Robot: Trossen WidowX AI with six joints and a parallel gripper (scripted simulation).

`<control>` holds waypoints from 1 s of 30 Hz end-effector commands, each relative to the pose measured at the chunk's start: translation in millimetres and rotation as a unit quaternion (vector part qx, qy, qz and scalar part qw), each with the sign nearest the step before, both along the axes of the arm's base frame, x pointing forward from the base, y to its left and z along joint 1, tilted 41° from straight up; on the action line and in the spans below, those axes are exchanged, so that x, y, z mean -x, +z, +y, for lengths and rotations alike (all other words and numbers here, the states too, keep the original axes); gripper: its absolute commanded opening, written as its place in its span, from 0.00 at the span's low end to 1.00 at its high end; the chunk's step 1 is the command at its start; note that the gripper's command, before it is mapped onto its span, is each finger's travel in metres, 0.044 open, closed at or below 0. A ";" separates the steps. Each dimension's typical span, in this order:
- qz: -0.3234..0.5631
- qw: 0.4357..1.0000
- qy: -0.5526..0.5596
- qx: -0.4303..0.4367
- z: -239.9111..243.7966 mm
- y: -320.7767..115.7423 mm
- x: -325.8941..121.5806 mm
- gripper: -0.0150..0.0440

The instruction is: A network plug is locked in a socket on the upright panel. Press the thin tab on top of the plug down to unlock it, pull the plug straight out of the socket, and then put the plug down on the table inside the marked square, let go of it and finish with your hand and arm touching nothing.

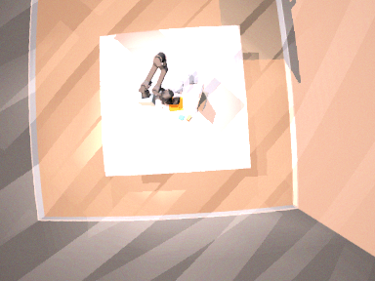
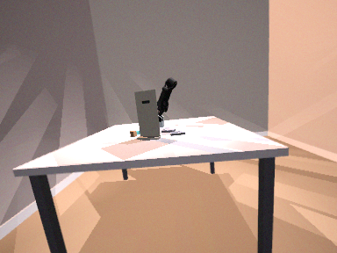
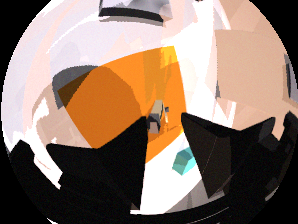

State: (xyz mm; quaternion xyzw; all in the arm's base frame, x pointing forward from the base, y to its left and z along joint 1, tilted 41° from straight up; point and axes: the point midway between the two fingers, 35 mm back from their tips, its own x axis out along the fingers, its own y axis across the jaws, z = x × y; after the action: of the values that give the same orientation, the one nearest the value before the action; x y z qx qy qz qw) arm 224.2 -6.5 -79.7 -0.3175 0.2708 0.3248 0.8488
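With the end effector [image 3: 166, 137] part-open and empty over the orange square [image 3: 109, 106] on the bench [image 2: 228, 136], plug [image 3: 160, 117] seemingly below, lifting askew could snag it.

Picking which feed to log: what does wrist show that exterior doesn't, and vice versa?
Wrist only: the orange square seen close below the hand, its two dark fingers standing apart, and a small teal piece between them.

Exterior only: the whole table on its legs, the upright panel from its far side with a dark slot near the top, the arm bent down behind it, the room walls.

Both: white table surface. The plug itself is not clear in either.
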 end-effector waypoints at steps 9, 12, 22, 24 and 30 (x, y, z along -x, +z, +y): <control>0.000 1.000 0.001 0.001 -3.0 3.9 3.4 0.52; 0.000 1.000 0.001 0.001 -3.8 5.0 4.4 0.52; 0.001 1.000 0.001 0.001 -6.4 8.7 8.1 0.52; 0.001 1.000 0.001 0.001 -6.9 9.4 8.8 0.52; 0.001 1.000 0.000 0.001 -8.3 11.6 11.1 0.52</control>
State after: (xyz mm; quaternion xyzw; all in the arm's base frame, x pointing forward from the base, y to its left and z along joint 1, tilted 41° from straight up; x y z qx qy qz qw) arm 214.9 -14.6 -69.6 -0.3177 0.2731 0.3245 0.8481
